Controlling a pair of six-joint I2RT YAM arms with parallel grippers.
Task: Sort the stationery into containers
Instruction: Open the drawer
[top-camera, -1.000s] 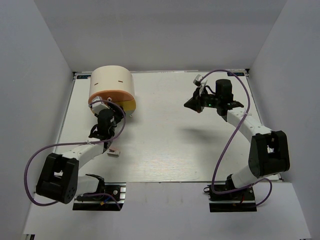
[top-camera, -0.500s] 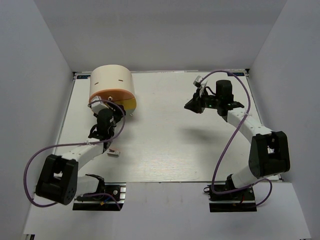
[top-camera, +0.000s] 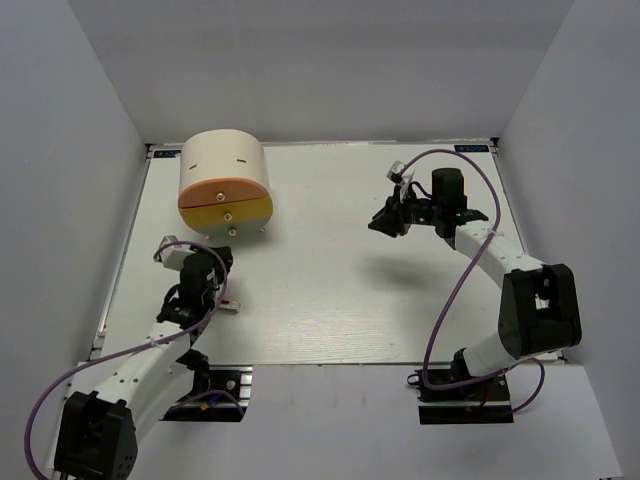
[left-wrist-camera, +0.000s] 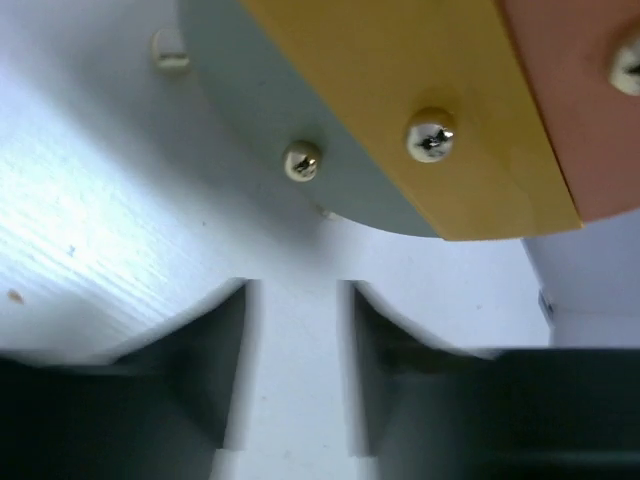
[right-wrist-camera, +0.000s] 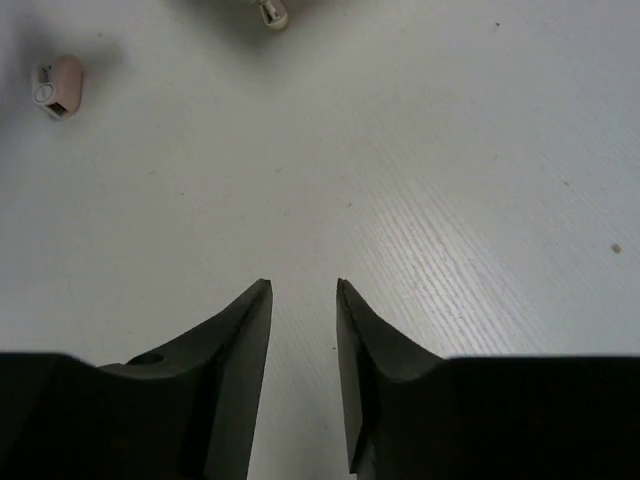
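Observation:
The cream half-cylinder box (top-camera: 222, 160) stands at the far left, with an orange drawer (top-camera: 215, 190) over a yellow drawer (top-camera: 245, 210), each with small knobs. In the left wrist view the yellow drawer (left-wrist-camera: 400, 90), the orange drawer (left-wrist-camera: 585, 100) and a knob (left-wrist-camera: 430, 138) fill the top. My left gripper (top-camera: 207, 256) (left-wrist-camera: 297, 290) is open and empty, a short way in front of the box. A small grey-and-pink piece (top-camera: 231, 308) (right-wrist-camera: 57, 86) lies by my left arm. My right gripper (top-camera: 385, 222) (right-wrist-camera: 303, 285) is open and empty above bare table. No markers or pens are in view.
White walls close in the table (top-camera: 330, 290) on three sides. A small pale object (right-wrist-camera: 270, 12) shows at the top edge of the right wrist view. A cable (top-camera: 470, 160) loops above my right arm.
My left gripper has pulled back from the box's drawers toward the near edge. My right gripper has moved slightly down and toward the near edge.

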